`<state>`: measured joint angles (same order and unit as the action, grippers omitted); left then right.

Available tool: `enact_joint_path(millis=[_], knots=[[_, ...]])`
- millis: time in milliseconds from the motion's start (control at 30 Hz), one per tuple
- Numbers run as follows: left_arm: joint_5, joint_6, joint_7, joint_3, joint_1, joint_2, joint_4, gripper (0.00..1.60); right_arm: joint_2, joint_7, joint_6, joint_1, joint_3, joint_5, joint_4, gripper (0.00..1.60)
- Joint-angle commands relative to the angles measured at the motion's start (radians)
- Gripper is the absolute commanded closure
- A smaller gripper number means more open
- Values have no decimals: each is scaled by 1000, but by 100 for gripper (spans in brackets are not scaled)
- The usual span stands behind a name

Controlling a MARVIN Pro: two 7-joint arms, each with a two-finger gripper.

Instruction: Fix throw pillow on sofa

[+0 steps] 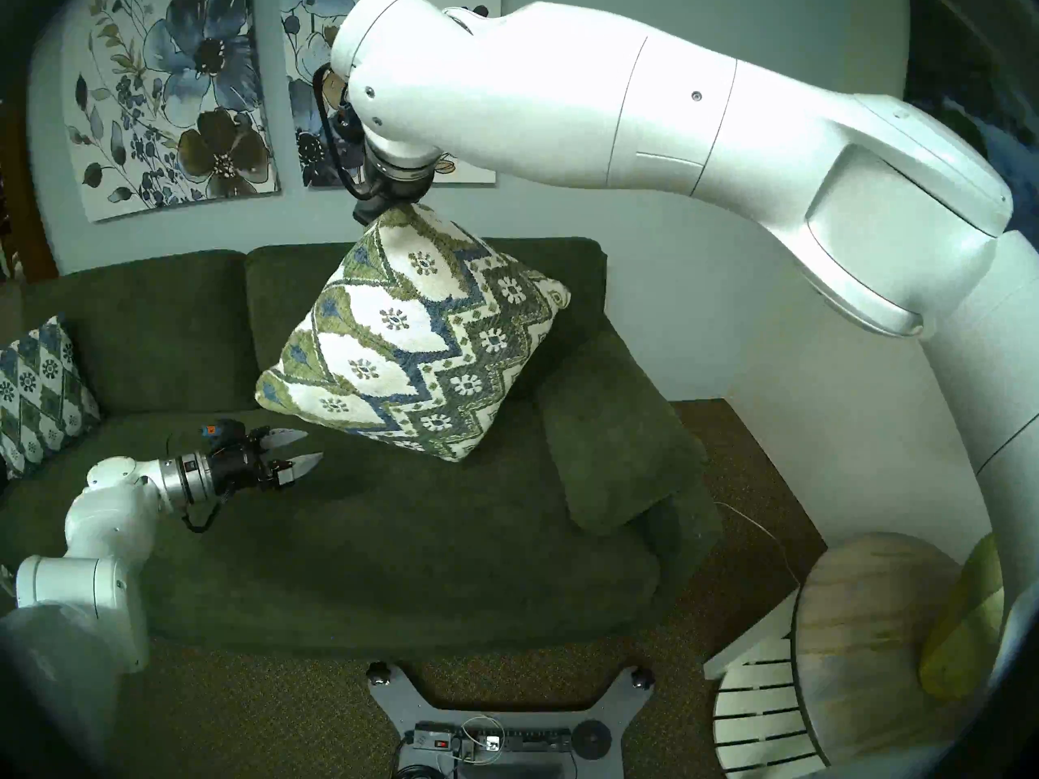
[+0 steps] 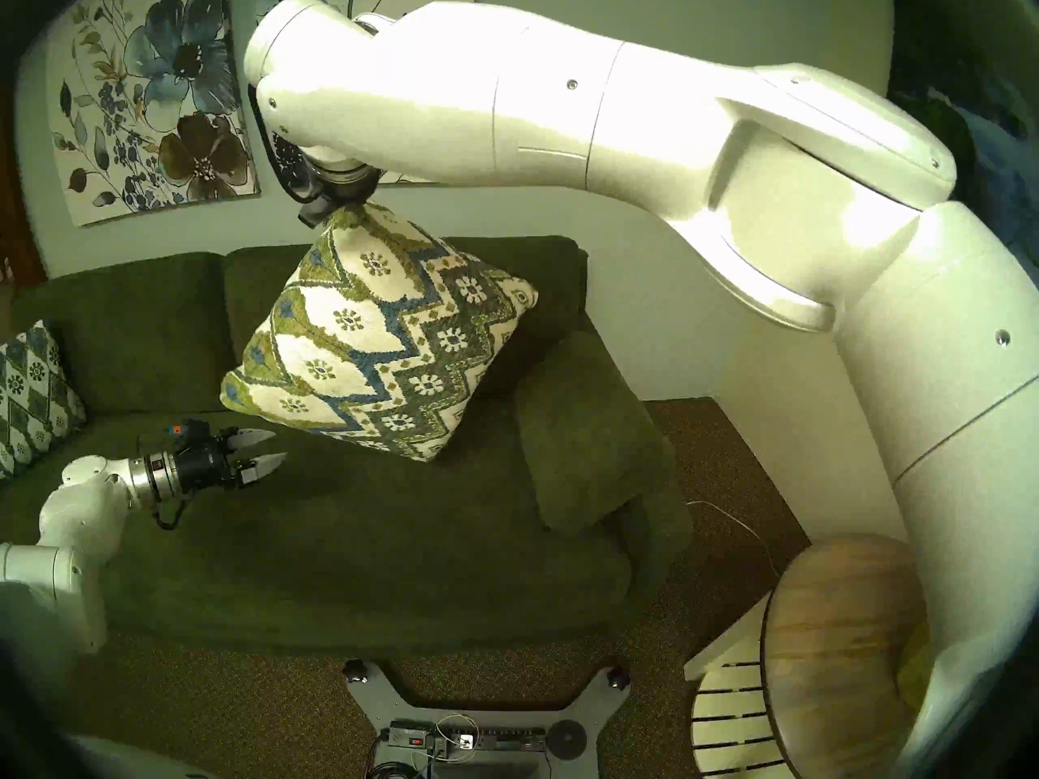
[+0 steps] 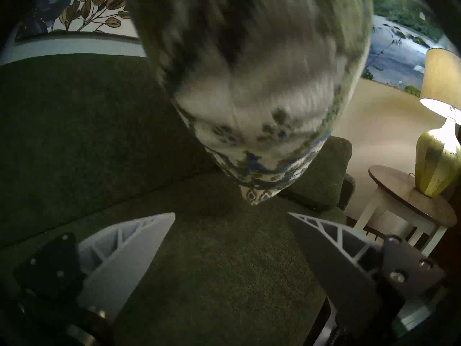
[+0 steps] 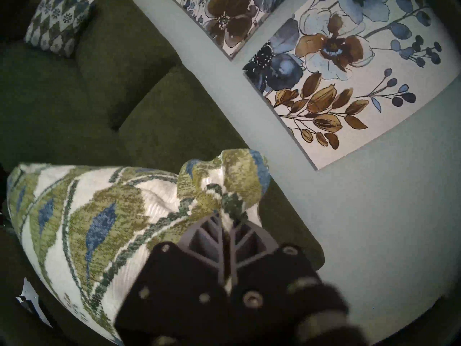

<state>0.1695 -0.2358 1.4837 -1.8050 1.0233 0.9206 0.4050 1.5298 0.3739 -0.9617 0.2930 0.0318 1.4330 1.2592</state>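
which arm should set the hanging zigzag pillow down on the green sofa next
Right. The right gripper is shut on a corner of the cream throw pillow with green-and-blue zigzag bands, which hangs above the dark green plush sofa. The left gripper is open, empty and beside it.

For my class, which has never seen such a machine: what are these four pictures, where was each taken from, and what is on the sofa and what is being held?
This is a robot with two white arms, each ending in a two-fingered gripper. The two wide pictures come from cameras on its head, looking down at a dark green sofa. The other two come from a camera on each wrist. The right gripper is shut on a corner of the throw pillow, which hangs in the air above the seat. The left gripper waits open and empty below it. A second patterned pillow leans at the sofa's left end. A side table with a lamp stands beside the sofa.
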Motion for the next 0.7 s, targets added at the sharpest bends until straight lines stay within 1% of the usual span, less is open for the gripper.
enact_joint_path(millis=[0,367,500,600,667], knots=[[4,-6,0,4,-33,-5,-1,0,-50,58,2,99,20,56,54,160],[5,-21,0,15,-43,-7,-14,0,-125,122,2,111,-46,213,124,160],[5,-26,0,18,-44,-8,-17,0,-140,150,2,123,-70,276,147,160],[5,-27,0,20,-44,-8,-18,0,-143,164,2,130,-82,292,154,160],[5,-30,0,22,-45,-9,-19,0,-150,183,2,140,-92,321,165,160]])
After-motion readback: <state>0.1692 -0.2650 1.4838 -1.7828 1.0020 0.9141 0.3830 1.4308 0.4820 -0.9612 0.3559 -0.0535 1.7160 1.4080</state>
